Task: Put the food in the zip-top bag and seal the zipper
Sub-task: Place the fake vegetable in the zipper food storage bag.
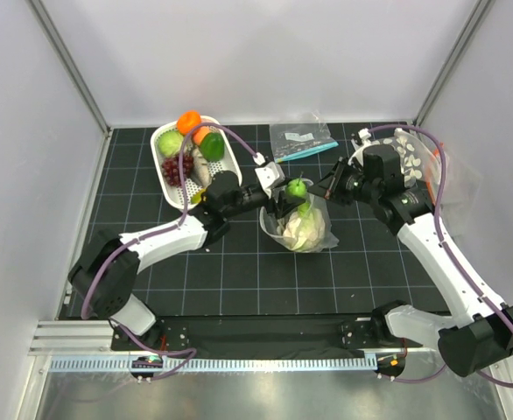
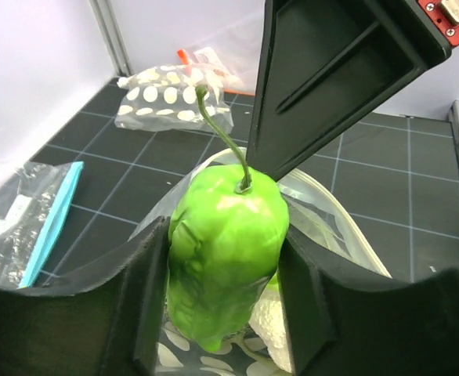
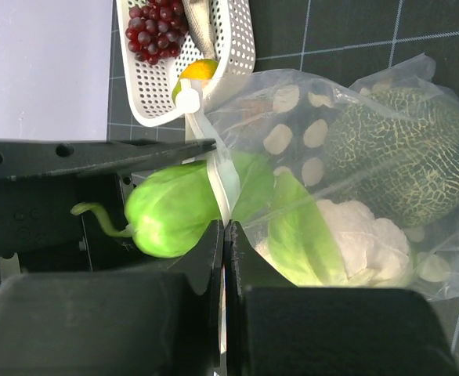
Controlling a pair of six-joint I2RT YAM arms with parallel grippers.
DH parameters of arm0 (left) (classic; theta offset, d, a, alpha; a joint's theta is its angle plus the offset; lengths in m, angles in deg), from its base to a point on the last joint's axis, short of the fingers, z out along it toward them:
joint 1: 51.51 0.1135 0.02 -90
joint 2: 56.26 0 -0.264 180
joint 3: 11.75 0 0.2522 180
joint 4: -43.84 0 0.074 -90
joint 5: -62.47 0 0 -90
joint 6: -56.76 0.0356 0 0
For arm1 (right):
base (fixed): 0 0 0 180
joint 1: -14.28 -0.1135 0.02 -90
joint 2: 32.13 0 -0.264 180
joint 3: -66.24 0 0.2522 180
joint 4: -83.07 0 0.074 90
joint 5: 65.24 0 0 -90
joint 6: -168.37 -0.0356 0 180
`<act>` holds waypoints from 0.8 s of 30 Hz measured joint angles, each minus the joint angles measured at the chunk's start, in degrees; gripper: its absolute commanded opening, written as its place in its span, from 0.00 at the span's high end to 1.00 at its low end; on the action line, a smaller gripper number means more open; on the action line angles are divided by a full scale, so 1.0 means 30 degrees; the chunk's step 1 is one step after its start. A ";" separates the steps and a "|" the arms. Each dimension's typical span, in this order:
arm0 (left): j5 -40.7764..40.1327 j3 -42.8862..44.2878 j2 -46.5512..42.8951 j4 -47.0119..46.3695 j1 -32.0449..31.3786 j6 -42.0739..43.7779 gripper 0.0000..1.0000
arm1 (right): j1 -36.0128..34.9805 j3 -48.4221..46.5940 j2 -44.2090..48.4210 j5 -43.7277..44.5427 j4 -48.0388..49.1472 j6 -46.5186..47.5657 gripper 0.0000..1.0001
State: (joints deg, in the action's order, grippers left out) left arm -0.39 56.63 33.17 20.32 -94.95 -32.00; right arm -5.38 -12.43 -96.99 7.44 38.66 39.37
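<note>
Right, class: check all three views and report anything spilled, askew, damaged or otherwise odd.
Nothing looks spilled or damaged. The zip-top bag sags, rim pinched by the right gripper, as the left gripper holds a green pepper at its mouth. A spare dotted bag lies crumpled at the back.

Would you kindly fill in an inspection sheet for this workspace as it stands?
Surface: black gridded mat.
Job's things: bag open, holding melon and cauliflower; pepper at its mouth; more food in basket.
Clutter: teal-strip bag; dotted bag.
Grippers: left gripper partly open around pepper; right gripper shut on bag rim.
Cables: purple cable along each arm, left one looping over basket.
Surroundings: white walls, metal posts.
</note>
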 measured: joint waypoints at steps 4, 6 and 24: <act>-0.0240 -0.0015 0.0022 -0.0219 0.0000 0.0160 0.00 | 0.0270 0.0189 0.0160 -0.0233 0.0153 -0.0058 0.99; -0.0401 -0.0029 -0.0015 -0.0197 0.0000 0.0124 0.00 | 0.0393 0.0306 0.0248 -0.0350 0.0204 -0.0066 0.99; -0.8007 0.3104 -0.5158 0.9697 -0.0015 -0.4932 0.00 | 0.1348 0.0386 0.0291 -0.0816 0.0211 0.0415 0.99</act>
State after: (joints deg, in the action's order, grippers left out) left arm -24.42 65.94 17.70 49.42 -94.99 -46.80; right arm -1.34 -11.27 -96.11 4.99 39.29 40.61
